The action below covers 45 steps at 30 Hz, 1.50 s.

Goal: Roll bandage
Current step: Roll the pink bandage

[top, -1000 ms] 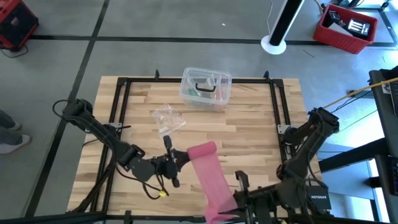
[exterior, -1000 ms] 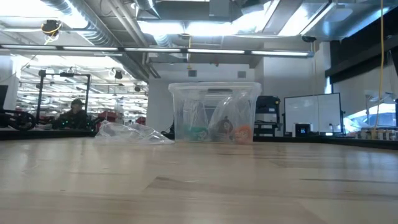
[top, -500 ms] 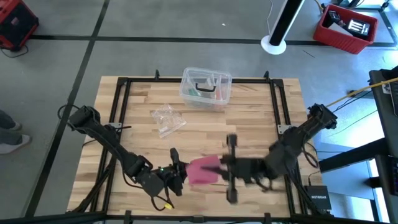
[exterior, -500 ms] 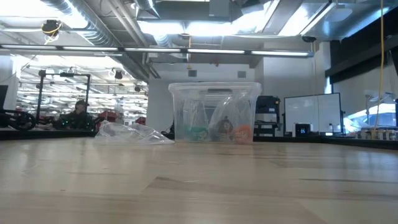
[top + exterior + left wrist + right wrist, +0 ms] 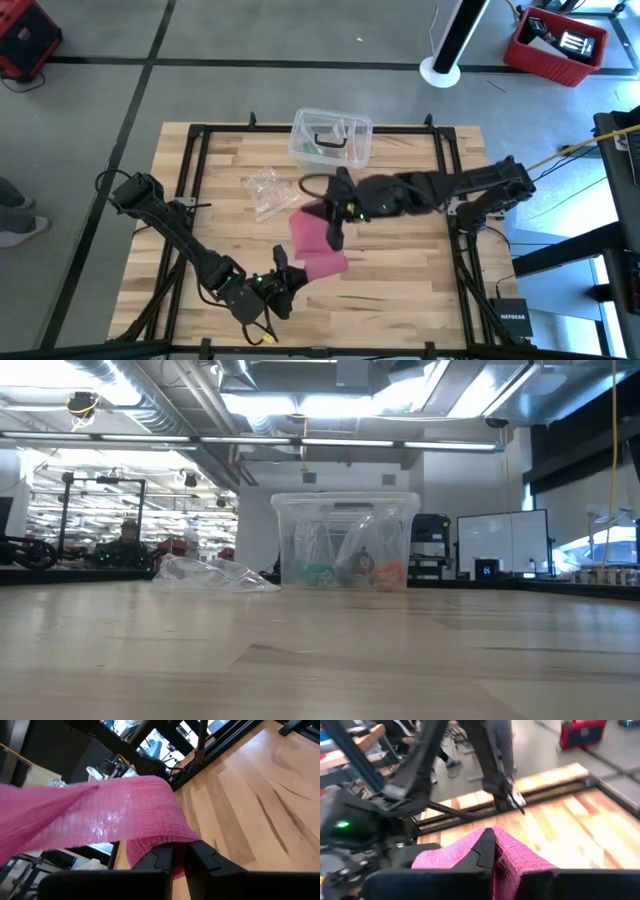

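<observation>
The bandage (image 5: pixel 317 243) is a pinkish-red band of soft open-weave fabric, its mesh showing a fine ribbed grid in the left wrist view (image 5: pixel 115 815). In the high view it is held up in the air between the two pincers as a broad folded strip, over about the centre of the counter (image 5: pixel 400 290), running from roughly 12 o'clock down toward 6 o'clock, creased and slightly twisted rather than flat.

The left pincer (image 5: pixel 283 277) sits at the strip's 6 o'clock end, well above the counter; its two dark fingers (image 5: pixel 162 857) are pressed together on the lower edge of the fabric, which bulges in a small rounded fold just above them. The right pincer (image 5: pixel 335 222) reaches in from 3 o'clock and is clamped on the strip's upper end; in its own wrist view the dark fingers (image 5: pixel 485 847) close together with the pink weave (image 5: pixel 520 855) draped to either side.

The counter is pale butcher-block wood in glued strips, framed by black metal rails. At 12 o'clock stands a clear plastic box (image 5: pixel 332 141) with rounded corners, small items inside. At about 10 o'clock from the bandage lies a crumpled clear plastic wrapper (image 5: pixel 270 190), glossy and creased.
</observation>
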Available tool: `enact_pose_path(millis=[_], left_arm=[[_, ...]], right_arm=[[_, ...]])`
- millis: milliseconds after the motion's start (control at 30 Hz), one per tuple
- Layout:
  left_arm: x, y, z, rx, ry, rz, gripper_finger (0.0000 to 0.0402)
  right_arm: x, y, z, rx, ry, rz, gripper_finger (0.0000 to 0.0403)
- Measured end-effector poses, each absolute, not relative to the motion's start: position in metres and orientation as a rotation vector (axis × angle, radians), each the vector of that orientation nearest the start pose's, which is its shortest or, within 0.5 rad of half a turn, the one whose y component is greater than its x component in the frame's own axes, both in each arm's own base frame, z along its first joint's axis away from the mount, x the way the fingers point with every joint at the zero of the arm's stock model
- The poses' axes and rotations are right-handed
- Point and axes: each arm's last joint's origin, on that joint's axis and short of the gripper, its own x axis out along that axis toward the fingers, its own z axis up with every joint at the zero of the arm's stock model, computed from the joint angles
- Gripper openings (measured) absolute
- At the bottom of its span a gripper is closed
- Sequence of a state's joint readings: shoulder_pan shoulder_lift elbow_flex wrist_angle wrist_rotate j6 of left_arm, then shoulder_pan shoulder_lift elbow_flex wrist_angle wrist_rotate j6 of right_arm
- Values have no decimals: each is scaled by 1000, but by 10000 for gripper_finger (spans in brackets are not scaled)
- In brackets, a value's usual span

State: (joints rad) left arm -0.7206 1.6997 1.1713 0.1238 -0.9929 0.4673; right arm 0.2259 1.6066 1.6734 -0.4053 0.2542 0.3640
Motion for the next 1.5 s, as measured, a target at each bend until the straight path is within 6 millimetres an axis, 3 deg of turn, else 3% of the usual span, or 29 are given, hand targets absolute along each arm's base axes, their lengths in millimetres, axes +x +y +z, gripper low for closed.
enact_pose_path(millis=[233, 500, 633, 900, 1067, 1233, 1500], left_arm=[[297, -227, 262, 760, 320, 209, 17], [296, -228, 261, 686, 313, 192, 17], [296, -228, 258, 547, 316, 186, 17], [295, -228, 257, 352, 304, 212, 17], [297, -225, 256, 272, 301, 231, 17], [301, -220, 255, 231, 318, 212, 17], [302, -220, 254, 231, 326, 191, 17]], right_arm=[[362, 41, 389, 376, 486, -153, 55], [386, 24, 341, 484, 741, -111, 203], [389, 19, 322, 565, 883, -40, 258], [386, 21, 323, 616, 914, -2, 299], [374, 13, 343, 663, 932, 128, 299], [376, 8, 350, 656, 851, -33, 299], [375, 3, 359, 749, 797, -32, 299]])
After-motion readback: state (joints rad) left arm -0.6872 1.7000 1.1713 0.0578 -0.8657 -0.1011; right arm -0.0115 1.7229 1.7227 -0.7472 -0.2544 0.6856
